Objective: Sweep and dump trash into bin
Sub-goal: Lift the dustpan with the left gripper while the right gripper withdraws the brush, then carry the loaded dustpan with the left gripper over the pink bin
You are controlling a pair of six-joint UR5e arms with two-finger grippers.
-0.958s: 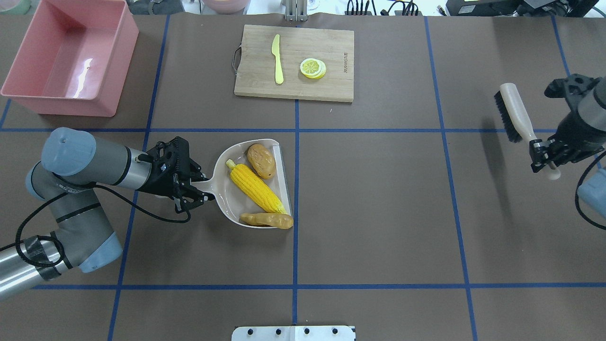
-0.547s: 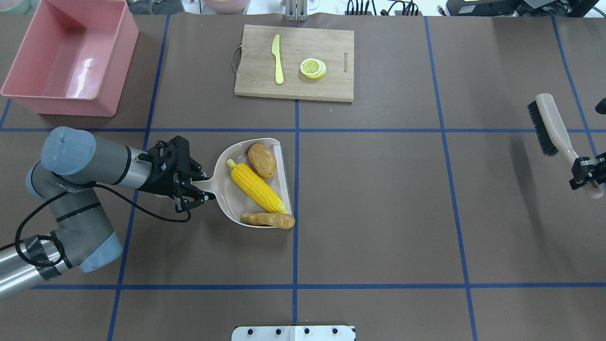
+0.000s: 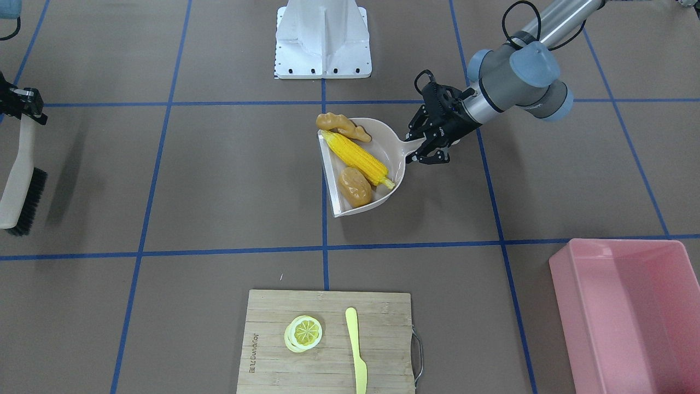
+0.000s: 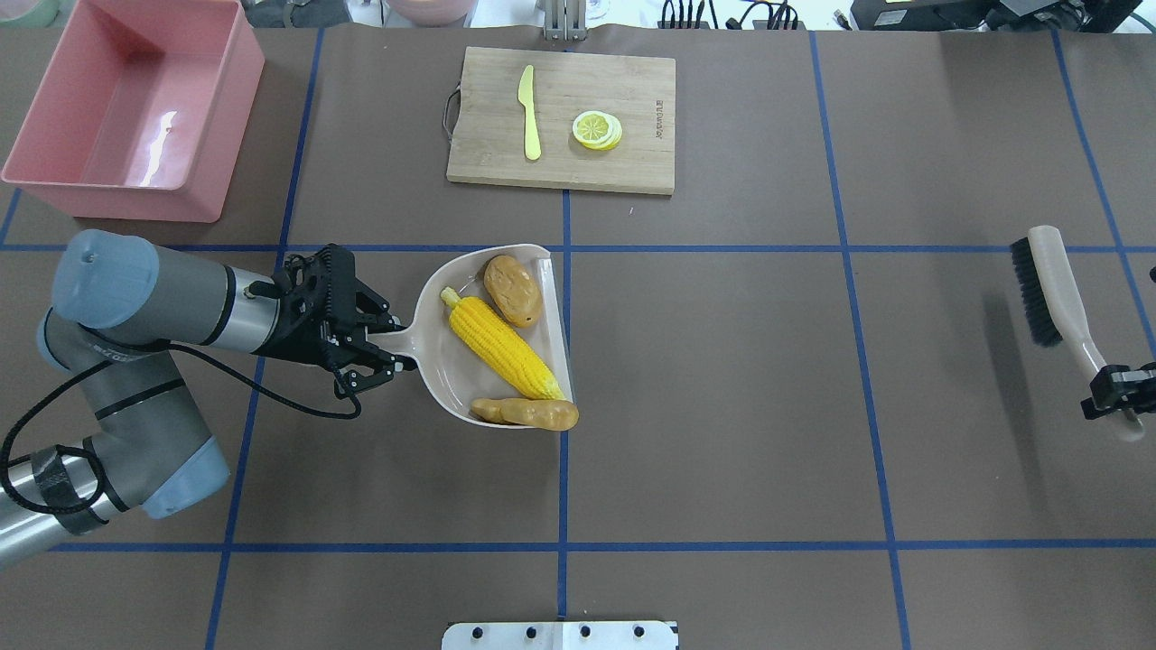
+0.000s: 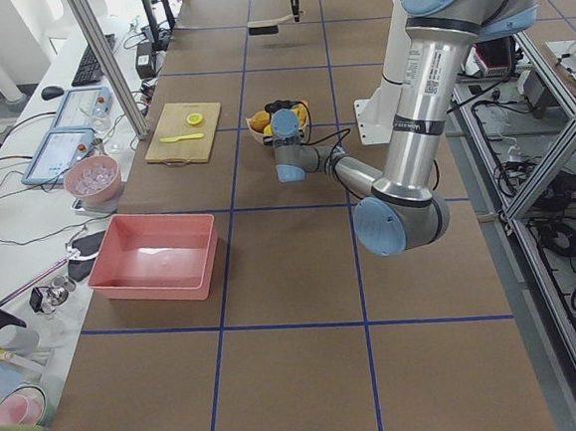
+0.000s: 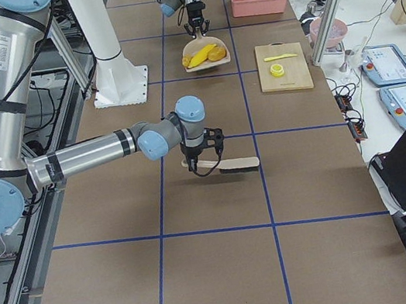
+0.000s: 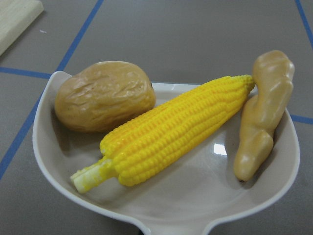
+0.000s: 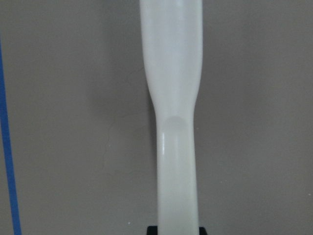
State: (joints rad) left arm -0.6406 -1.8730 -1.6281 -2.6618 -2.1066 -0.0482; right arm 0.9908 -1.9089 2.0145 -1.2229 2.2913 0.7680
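A beige dustpan (image 4: 440, 366) holds the trash: a yellow corn cob (image 4: 504, 350), a tan ginger root (image 4: 528, 413) at its open lip, and an orange-brown wrinkled lump (image 4: 512, 289). My left gripper (image 4: 384, 348) is shut on the dustpan's handle, left of the table's middle. The left wrist view shows the corn cob (image 7: 171, 132) lying between the other two pieces. The pink bin (image 4: 108, 203) stands empty at the far left corner, well apart from the dustpan. At the far right edge my right gripper (image 4: 1115, 395) is shut on the handle of a black-bristled brush (image 4: 1052, 284).
A wooden cutting board (image 4: 632, 135) lies at the far middle with a yellow plastic knife (image 4: 529, 113) and a lemon slice (image 4: 596, 130) on it. The robot's white base plate (image 4: 560, 635) sits at the near edge. Blue tape lines cross the brown table.
The dustpan has shifted slightly toward the far side and right and looks larger, as if raised, with the trash still in it. The right gripper has carried the brush further right and nearer.
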